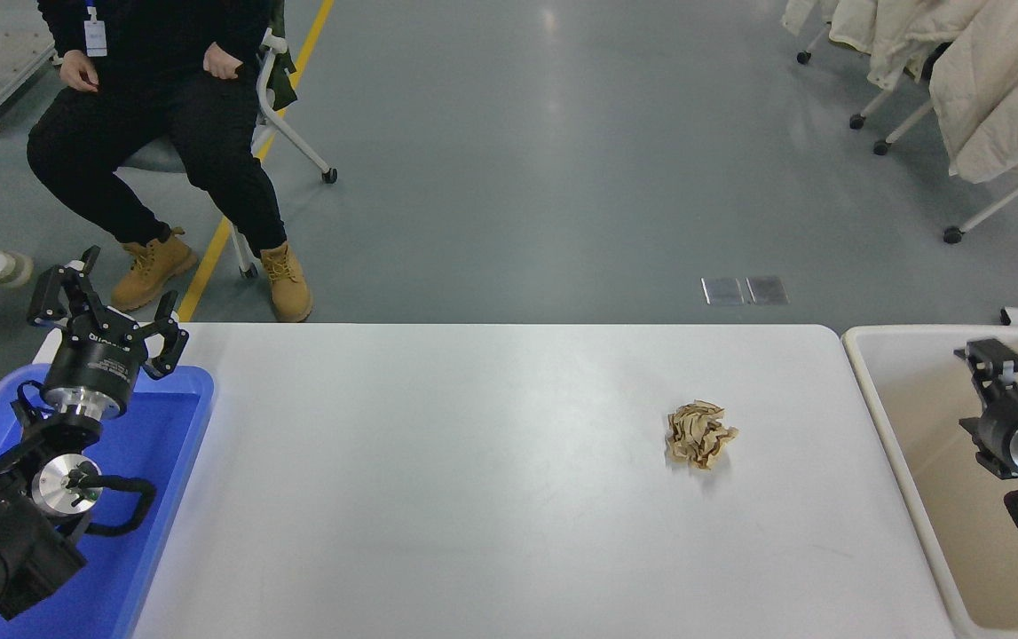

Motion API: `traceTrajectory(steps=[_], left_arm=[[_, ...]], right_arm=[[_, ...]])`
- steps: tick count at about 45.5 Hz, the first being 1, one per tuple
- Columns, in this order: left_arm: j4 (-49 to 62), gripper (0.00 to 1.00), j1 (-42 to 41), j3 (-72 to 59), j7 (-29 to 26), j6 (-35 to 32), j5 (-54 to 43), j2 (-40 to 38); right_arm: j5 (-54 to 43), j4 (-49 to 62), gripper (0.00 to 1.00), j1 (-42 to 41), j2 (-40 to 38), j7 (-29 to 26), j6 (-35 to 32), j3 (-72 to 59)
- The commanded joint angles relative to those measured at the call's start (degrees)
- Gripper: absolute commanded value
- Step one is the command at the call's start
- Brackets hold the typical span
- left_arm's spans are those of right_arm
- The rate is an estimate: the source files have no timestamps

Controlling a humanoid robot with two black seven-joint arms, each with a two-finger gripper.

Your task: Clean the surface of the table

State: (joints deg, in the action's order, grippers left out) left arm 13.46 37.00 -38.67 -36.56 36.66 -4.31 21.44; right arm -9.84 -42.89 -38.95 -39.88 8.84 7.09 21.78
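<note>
**One crumpled brown wad waiting on the white tabletop**

At the far left, the left gripper [109, 306] is sitting parked above the blue tray [167, 461], its fingers spread wide and holding nothing. The table surface [473, 497] is stretching across the middle between the two containers. Right of its centre, a crumpled brown paper wad [701, 434] is lying alone, well apart from either gripper. It is looking light, soft and springy, likely to crush or skid under a push, so pinching across its bulky middle from above seems the safest hold. At the far right, the right gripper [988, 359] is hanging over the beige bin [872, 373]; how far its fingers are parted I cannot tell.
</note>
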Motion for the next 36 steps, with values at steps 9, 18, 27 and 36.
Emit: traceTrajectory(steps=[9,18,27,36], left_arm=[[0.0,1.0,0.0,0.0,0.0,0.0,0.0,0.0],[0.0,1.0,0.0,0.0,0.0,0.1,0.0,0.0],[0.0,1.0,0.1,0.0,0.0,0.1,0.0,0.0],[0.1,1.0,0.0,0.0,0.0,0.1,0.0,0.0]], right_arm=[[-0.1,-8.0,1.0,2.2,8.4,1.9,-1.4,19.3],[-0.3,-6.6,1.0,2.5,20.7,4.4,-1.6,25.1],[-0.6,-0.4,1.0,2.5,31.9,6.2,-1.6,29.8],[-0.6,0.3,1.0,2.6,37.3,13.7,-1.6,32.0]])
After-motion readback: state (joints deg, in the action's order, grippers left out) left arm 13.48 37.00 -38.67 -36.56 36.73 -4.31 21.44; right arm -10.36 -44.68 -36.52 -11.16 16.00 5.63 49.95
